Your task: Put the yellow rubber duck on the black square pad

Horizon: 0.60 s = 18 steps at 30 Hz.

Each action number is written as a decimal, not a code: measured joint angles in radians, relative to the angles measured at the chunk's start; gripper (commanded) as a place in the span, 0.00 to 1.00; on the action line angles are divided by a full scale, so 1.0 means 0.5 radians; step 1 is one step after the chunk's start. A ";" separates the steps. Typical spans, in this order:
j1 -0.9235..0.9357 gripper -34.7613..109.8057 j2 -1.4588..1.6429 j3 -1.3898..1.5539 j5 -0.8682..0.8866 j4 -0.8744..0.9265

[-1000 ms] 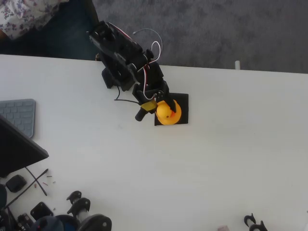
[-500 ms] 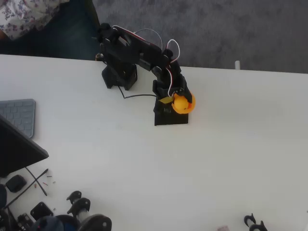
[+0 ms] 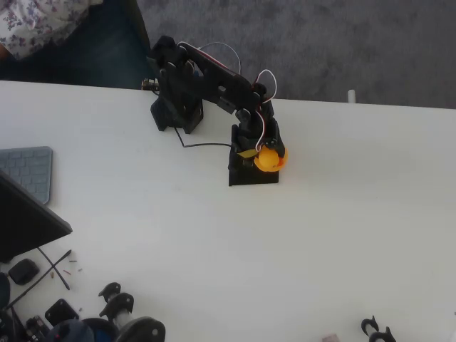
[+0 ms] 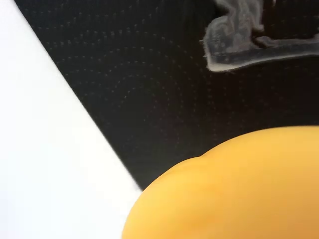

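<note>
Yellow duck: I see the yellow rubber duck (image 3: 269,159) as a smooth, rounded, glossy lump over the right part of the pad in the overhead view; up close in the wrist view its curved body (image 4: 234,189) bulges across the lower right.
Black pad: the black square pad (image 3: 246,177) is flat and matte; in the wrist view its surface (image 4: 139,89) shows fine dotted rows, a straight edge against the table, and a greyish rough-edged patch at upper right.
Gripper: my gripper (image 3: 258,151) sits at the duck's upper left, right against it; I cannot tell whether the fingers clamp it or have let go.
Table: the white table (image 3: 320,235) is smooth and plain.
Edges: the duck lies close to the pad's right edge.
Room: open white surface lies right of and below the pad; small black parts (image 3: 117,306) sit well apart at lower left.
</note>
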 measured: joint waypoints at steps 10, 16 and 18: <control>-0.003 0.32 -0.037 -0.037 0.000 0.000; 0.025 0.32 -0.037 -0.049 -0.015 0.000; 0.092 0.32 -0.037 -0.049 -0.012 0.000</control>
